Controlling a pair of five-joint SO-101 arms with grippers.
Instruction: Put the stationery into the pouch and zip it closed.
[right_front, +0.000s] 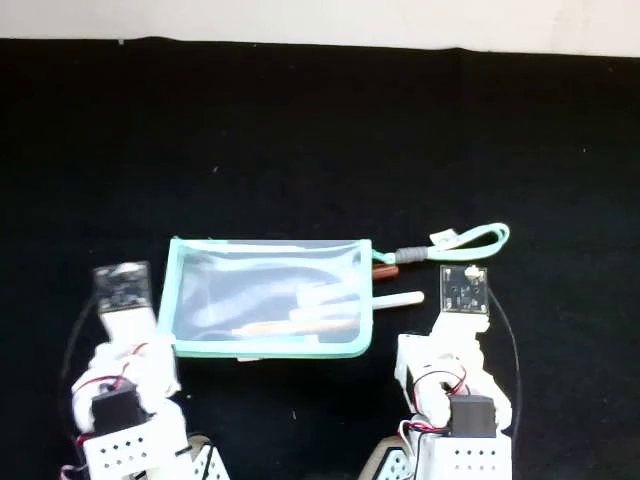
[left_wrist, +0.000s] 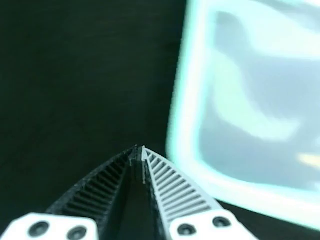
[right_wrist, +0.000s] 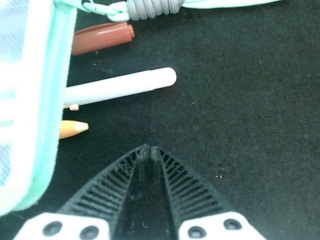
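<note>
Jaws pressed together on both arms, gripping nothing. Pouch (right_front: 268, 297) flat on the tabletop (right_front: 300, 130) between them, mouth toward the right arm. White pen (right_wrist: 120, 86), brown pen (right_wrist: 102, 38) and pencil (right_wrist: 73, 128) poking out lengthwise, just ahead of the right jaws, nearer that side.

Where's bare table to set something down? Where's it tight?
Free: table beyond the pouch to its far edge, and between left arm and right arm. Tight: by the right gripper, where white pen, brown pen and strap lie.
</note>
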